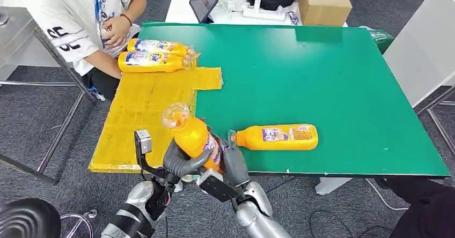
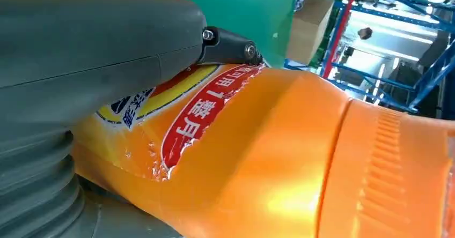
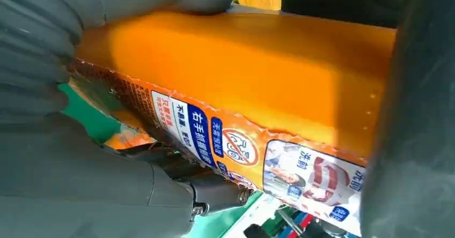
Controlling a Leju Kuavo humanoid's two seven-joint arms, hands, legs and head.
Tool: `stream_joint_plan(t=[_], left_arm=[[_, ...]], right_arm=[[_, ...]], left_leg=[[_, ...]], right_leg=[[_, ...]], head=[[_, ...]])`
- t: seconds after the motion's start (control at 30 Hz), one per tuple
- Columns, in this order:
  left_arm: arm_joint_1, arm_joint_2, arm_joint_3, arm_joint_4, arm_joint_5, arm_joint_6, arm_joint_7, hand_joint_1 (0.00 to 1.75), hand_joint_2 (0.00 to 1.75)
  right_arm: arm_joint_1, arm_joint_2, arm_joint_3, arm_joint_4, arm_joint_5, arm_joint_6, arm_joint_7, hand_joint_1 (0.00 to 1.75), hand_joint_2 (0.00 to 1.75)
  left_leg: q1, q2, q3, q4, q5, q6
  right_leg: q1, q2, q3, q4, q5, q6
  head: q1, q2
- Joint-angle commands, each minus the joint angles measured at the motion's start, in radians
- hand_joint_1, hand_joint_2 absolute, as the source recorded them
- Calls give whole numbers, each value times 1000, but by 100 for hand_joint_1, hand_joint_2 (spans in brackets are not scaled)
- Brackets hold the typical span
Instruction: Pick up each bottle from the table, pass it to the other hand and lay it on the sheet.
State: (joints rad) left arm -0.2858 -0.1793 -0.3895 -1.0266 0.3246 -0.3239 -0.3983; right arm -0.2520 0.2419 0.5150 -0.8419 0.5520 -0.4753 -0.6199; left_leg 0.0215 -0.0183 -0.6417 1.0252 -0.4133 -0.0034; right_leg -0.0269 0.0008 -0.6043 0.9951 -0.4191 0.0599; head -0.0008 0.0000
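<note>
Above the table's near edge (image 1: 322, 171), both the left hand (image 1: 182, 163) and right hand (image 1: 232, 165) clasp one orange bottle (image 1: 196, 139).

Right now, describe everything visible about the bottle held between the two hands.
The held bottle is orange glossy plastic with a clear rounded cap, pointing up and away from the robot, tilted left. A printed label with red, blue and white panels wraps its lower body. It hangs above the table's near edge, where the yellow sheet meets the green mat. The left hand and the right hand both grip its lower half.
</note>
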Motion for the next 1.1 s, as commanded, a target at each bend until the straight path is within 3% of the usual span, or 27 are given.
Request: stream_joint_plan(t=[0.03,0.3,0.63,0.77,0.83,0.9,0.97,1.1], left_arm=[[-26,-3,-59,44,40,-32,11,175,175],[-29,-20,48,-62,-63,210,-55,175,175],[-31,-17,54,-80,-62,214,-46,175,175],[-58,-25,143,-135,-161,448,-129,175,175],[-99,-10,182,-132,-306,639,-163,175,175],[-133,-9,229,-101,-355,697,-169,175,175],[-197,25,244,10,-563,880,-176,175,175],[-343,73,230,352,-925,990,-72,175,175]], right_arm=[[-30,3,61,63,-33,25,-14,0,0],[21,-31,1,-176,-156,109,-25,0,0],[27,-41,1,-213,-163,124,-15,0,0],[53,-44,-55,-325,-216,89,-25,0,0],[71,-43,-84,-395,-240,76,-18,0,0],[83,-41,-97,-452,-251,71,-20,0,0],[92,-30,-113,-526,-276,37,-46,0,0],[109,-17,-126,-667,-312,-62,-78,0,0]], left_leg=[[1,2,6,-1,-2,1],[1,1,2,1,-2,2],[0,0,3,0,-1,1],[0,1,1,0,-1,1],[1,2,3,2,-2,2],[1,1,1,1,-1,1],[1,1,1,1,-1,1],[0,0,4,0,0,1]], right_leg=[[2,0,6,-1,-2,-4],[2,-1,3,0,-1,-3],[1,-1,3,-1,-1,-3],[1,0,1,0,0,-2],[2,-1,3,0,-1,-4],[2,-1,1,1,-1,-3],[2,-2,1,1,-1,-3],[1,-2,3,0,-1,-3]], head=[[0,0],[0,0],[0,0],[0,0],[0,0],[0,0],[0,0],[0,0]])
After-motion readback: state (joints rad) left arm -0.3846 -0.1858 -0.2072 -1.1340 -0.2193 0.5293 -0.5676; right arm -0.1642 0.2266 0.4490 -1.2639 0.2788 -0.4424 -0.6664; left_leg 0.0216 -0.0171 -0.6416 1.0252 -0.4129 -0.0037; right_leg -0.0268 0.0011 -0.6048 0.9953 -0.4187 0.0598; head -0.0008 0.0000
